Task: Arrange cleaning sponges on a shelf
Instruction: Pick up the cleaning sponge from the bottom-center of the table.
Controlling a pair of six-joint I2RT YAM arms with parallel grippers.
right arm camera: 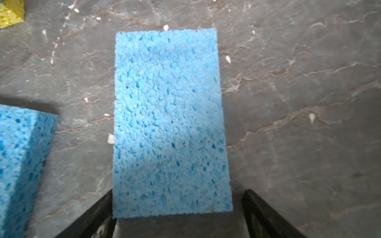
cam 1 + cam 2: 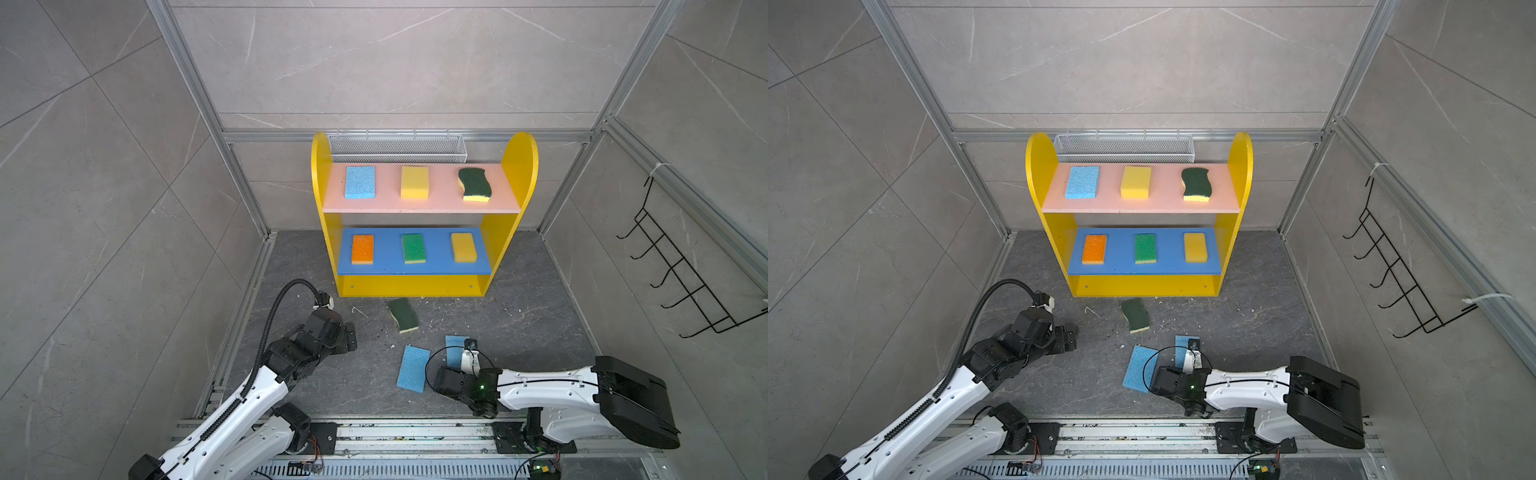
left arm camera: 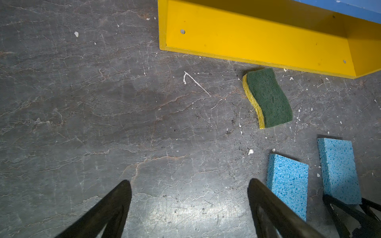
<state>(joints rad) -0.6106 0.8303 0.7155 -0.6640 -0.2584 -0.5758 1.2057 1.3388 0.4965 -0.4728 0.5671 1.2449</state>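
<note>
Sponges (image 2: 414,182) sit six on the shelf (image 2: 520,166); three lie loose on the desk (image 2: 519,299). My right end effector (image 1: 179,192) stands wide astride one blue sponge (image 1: 169,123), the left end effector (image 3: 189,181) wide and empty. Pinching only that near end, I'd expect soft foam to sag or swivel, nudge its blue neighbour (image 1: 20,154), then snag a board.

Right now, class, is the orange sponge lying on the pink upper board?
No, the orange sponge lies on the blue middle board.
</note>
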